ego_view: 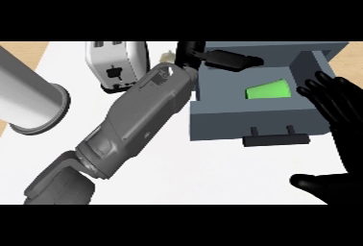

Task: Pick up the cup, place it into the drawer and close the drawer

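So, quick rundown: the green cup [269, 90] is sitting inside the drawer [248, 117], lying tilted toward the middle-right of the compartment, and nothing is touching it. The drawer itself is a grey box pulled wide open on the white counter [212, 173], with its dark handle [276, 140] sticking out of the front wall toward the robot.

The left forearm [142, 115] comes in from the lower left corner and runs diagonally up across the counter. The left hand [225, 58] ends up over the back left corner of the drawer. Its fingers are stretched out pretty flat toward the right and it's holding nothing, so it reads as released. It sits apart from the cup, up and to the left of it.

The right hand [340, 110] is over at the right edge of the view with its fingers spread and pointing up and the thumb lower down near the bottom, just resting there relaxed. From this angle it overlaps the right side of the drawer, but I honestly can't tell if it's touching it.

Other stuff on the counter: a silver toaster [113, 62] at the back, just left of the left wrist, and a big metal cylinder [28, 96] standing upright at the far left edge, well away from the drawer
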You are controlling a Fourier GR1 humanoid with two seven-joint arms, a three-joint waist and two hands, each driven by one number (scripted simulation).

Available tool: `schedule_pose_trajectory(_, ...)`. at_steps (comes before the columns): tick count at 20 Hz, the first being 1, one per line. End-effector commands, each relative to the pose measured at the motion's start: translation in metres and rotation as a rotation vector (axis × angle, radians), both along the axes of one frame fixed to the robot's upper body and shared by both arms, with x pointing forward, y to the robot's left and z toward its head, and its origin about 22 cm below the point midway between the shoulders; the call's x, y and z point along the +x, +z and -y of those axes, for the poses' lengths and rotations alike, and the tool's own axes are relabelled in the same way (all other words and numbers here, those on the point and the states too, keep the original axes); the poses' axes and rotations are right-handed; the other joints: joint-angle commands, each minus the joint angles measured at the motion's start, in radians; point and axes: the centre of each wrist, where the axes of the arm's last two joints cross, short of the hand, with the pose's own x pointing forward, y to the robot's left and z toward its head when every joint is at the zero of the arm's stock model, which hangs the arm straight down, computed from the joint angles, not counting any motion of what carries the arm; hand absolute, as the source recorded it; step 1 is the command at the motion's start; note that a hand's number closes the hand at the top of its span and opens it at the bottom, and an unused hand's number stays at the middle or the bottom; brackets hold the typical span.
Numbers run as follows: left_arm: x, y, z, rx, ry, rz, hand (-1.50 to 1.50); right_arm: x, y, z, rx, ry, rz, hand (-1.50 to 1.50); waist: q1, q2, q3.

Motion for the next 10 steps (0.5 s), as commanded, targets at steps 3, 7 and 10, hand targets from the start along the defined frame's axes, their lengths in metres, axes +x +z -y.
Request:
schedule_pose_trajectory(3, -0.006, 0.005, -0.009, -0.088, 0.027, -0.014, -1.5, -0.02, 0.003, 0.01, -0.123, 0.059, -0.012, 1.5, 0.048, -0.016, -0.001)
schedule_pose_trajectory(7, 0.002, -0.003, -0.066, -0.15, 0.062, -0.035, -1.5, -0.019, 0.01, 0.023, -0.309, 0.044, 0.006, 1.5, 0.073, -0.02, -0.001)
schedule_pose_trajectory(10, -0.002, -0.01, -0.104, -0.151, 0.106, -0.053, -1.5, -0.015, 0.005, 0.009, -0.339, 0.022, 0.011, 1.5, 0.077, -0.018, -0.001)
